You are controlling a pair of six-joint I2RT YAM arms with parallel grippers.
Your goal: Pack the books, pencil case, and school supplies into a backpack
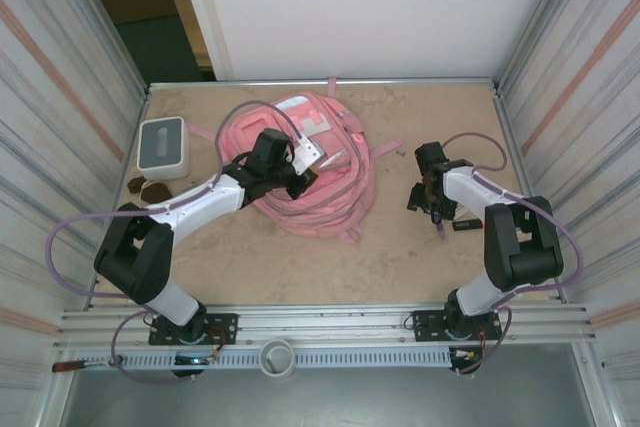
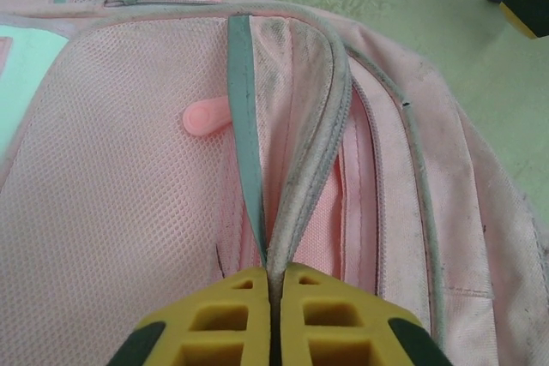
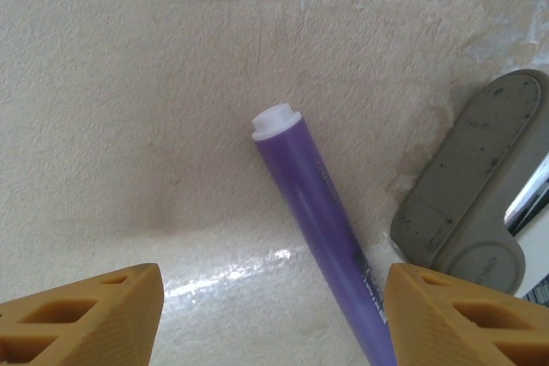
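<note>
At the worktop's [image 1: 400, 267] centre lies one pink backpack [image 1: 340, 182], its trimmed edge pinched in the left claw [image 2: 273, 287], arm reaching toward one o'clock. At three o'clock the right claw [image 3: 273, 285] hangs spread, pointing down over one purple pen [image 3: 317, 212].

The soft pink backpack [image 1: 320, 172] lies slumped in the middle of the table [image 1: 300, 257], one grey-trimmed zip edge [image 2: 300, 126] raised into a ridge, while the purple pen [image 3: 317, 203], white-tipped, lies slanted on the bare surface well to its right, beside a short black piece [image 1: 466, 225].
</note>
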